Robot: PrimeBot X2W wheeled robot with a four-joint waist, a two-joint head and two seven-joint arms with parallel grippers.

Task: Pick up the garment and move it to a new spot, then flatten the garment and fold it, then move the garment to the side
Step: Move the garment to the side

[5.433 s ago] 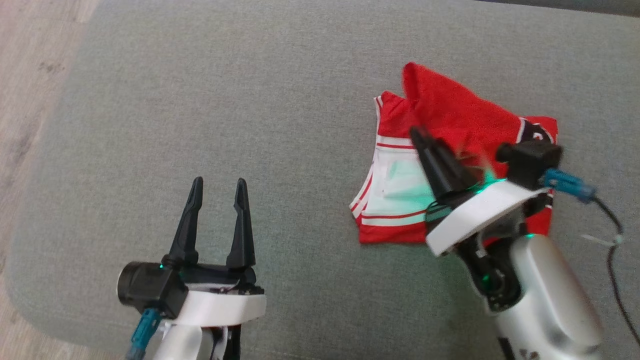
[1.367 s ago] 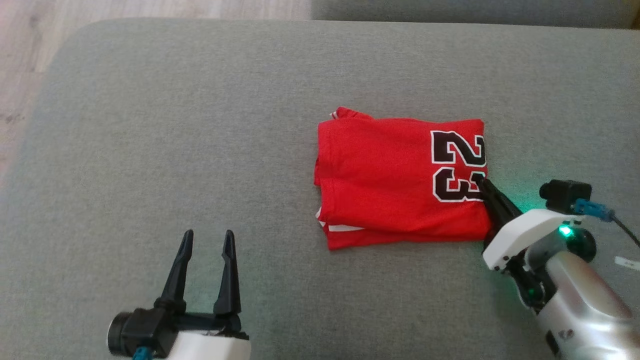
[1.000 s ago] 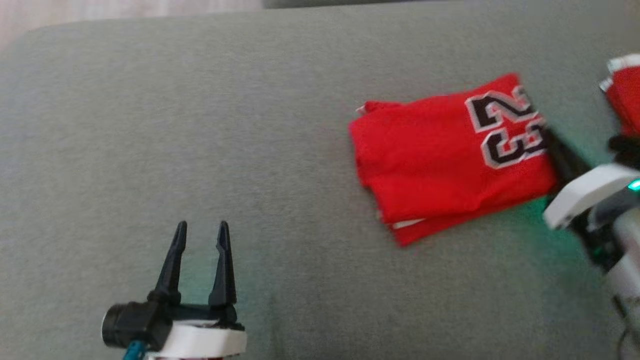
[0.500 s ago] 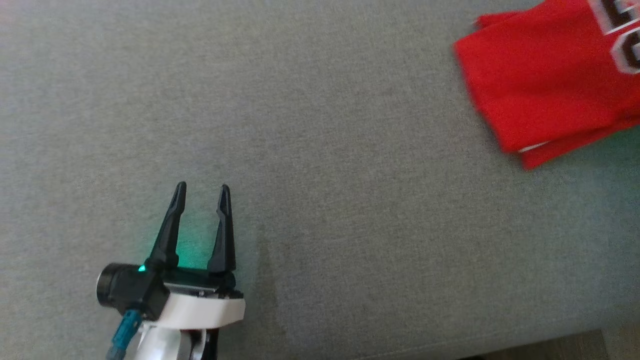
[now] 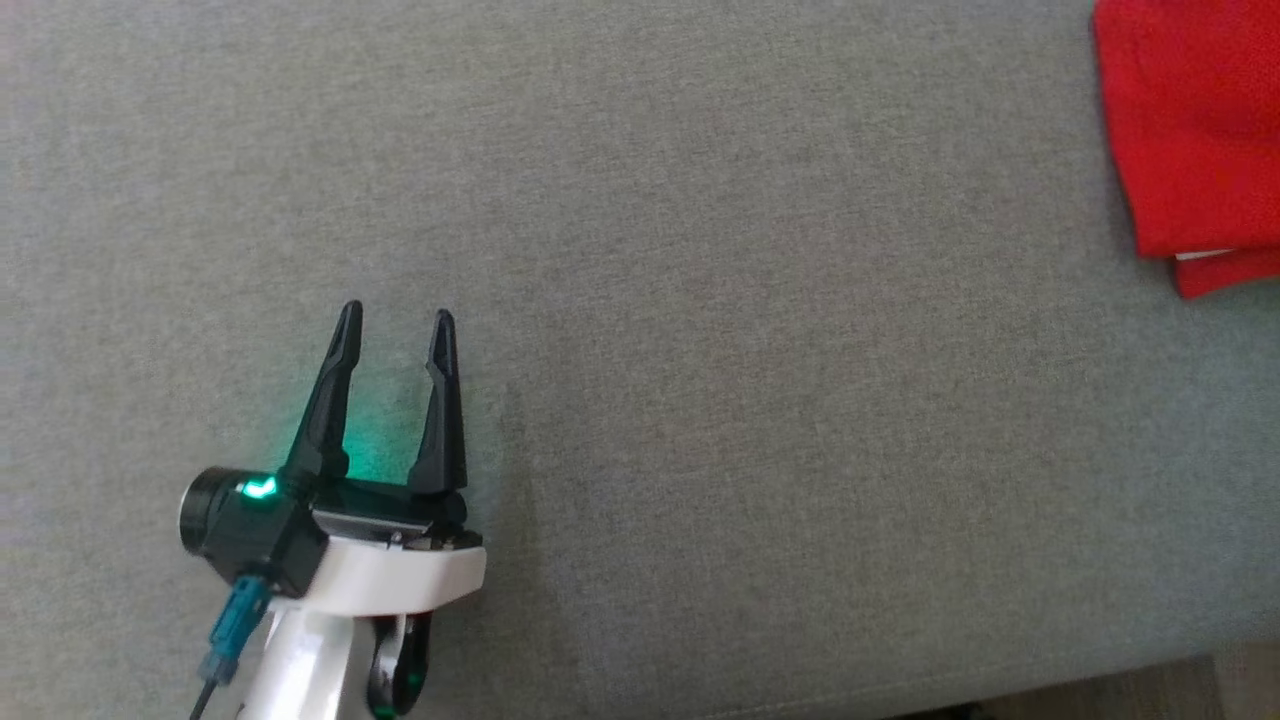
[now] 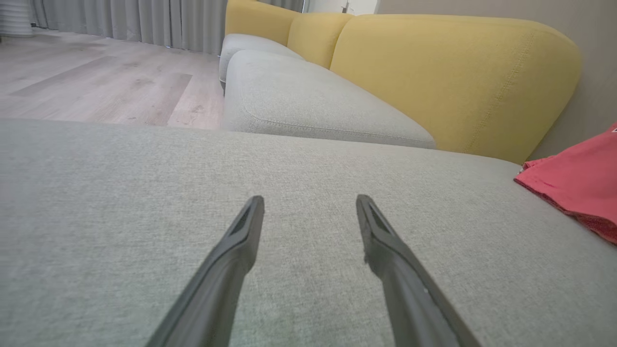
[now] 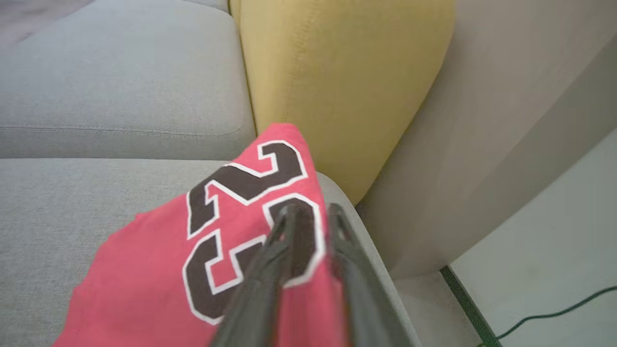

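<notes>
The folded red garment (image 5: 1190, 130) lies on the grey cushion (image 5: 700, 350), at the top right corner of the head view. In the right wrist view its black "23" print faces up, and my right gripper (image 7: 311, 212) is opening at the edge of the garment (image 7: 231, 226), close to the cushion's right-hand end. My left gripper (image 5: 397, 312) stands open over bare cushion at the lower left, far from the cloth. The left wrist view shows the left gripper (image 6: 311, 200) with nothing between its fingers, and the garment (image 6: 578, 183) at the right edge.
A yellow backrest (image 7: 337, 72) rises just behind the garment, with a pale wall beside it. A second grey seat cushion (image 6: 299, 101) and wood floor (image 6: 96, 82) lie beyond. A dark cable (image 7: 554, 313) runs over the floor past the cushion's end.
The garment, half folded at first, now lies folded. My right gripper has dragged it to the right across the cushion, while the head view has also shifted. The left gripper stays open.
</notes>
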